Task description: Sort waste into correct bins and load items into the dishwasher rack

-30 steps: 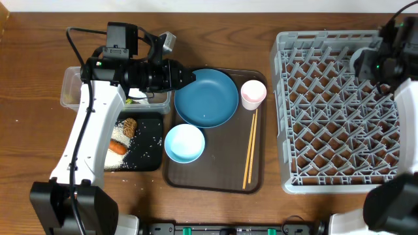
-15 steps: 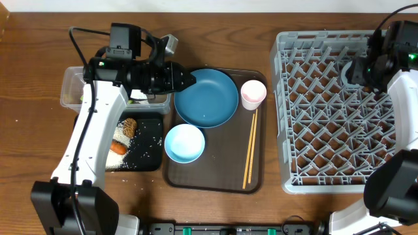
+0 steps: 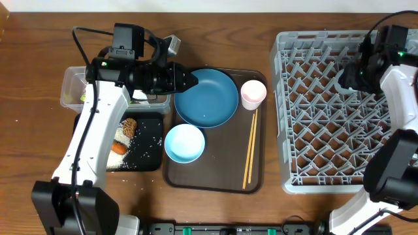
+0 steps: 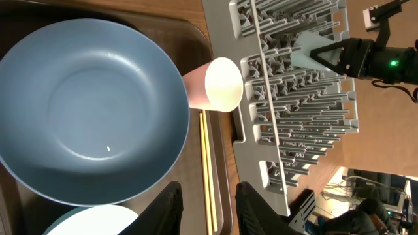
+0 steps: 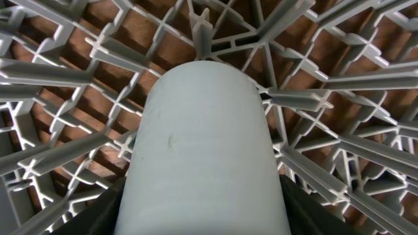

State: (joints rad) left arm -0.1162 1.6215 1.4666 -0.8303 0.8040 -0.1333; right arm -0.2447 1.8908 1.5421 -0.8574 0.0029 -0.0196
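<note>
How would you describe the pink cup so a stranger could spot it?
Find the brown tray left of the grey rack. At its far right corner, beside the plate and at the far end of the chopsticks, sits the cup. It is the only pink item, smaller than the bowl.

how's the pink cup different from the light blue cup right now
Pink cup stands mouth up on the brown tray; light-blue cup sits in the rack. Pink cup is untouched; light-blue cup is clamped in the right gripper. Both are small, plain cups.
</note>
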